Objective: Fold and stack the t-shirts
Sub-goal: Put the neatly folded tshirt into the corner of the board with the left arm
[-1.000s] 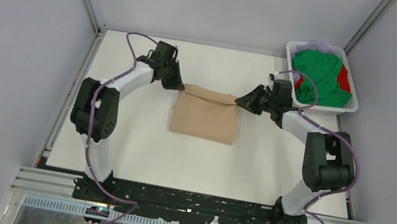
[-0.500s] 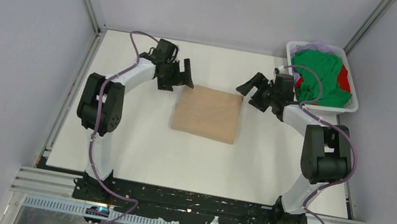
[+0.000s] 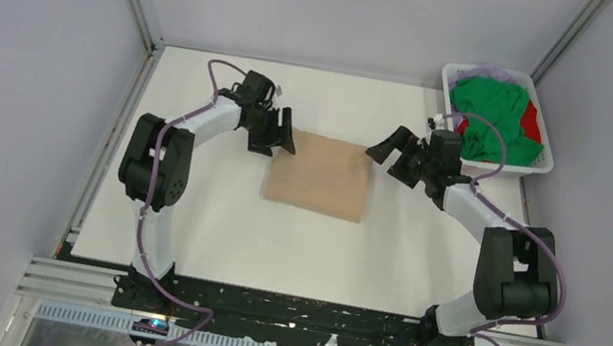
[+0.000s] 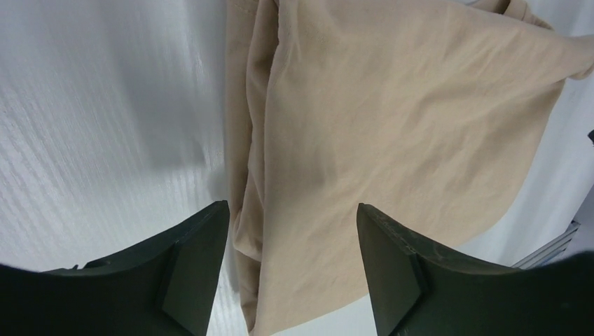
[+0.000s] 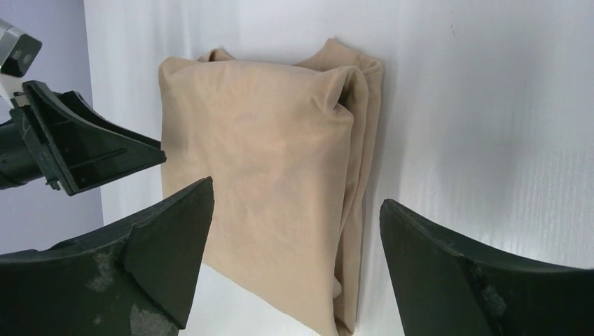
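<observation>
Now both grippers are wide open and hold nothing. The left gripper (image 3: 284, 134) hovers just beside the far-left corner of the folded beige-tan cloth t-shirt (image 3: 319, 175), and the right gripper (image 3: 386, 149) beside its far-right corner. The shirt lies flat between them, nearly square, equally near to both. The crumpled bright green t-shirt (image 3: 487, 116) lies in the white slatted plastic basket (image 3: 540, 167), which is nearer to the right arm.

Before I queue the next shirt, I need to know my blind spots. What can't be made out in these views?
Top view: the green shirt covers most of the red shirt and lilac cloth in the basket; the count underneath is hidden.
Left wrist view: the beige shirt runs off the bottom edge at its near end.
Right wrist view: the left gripper is cut by the left edge.
</observation>
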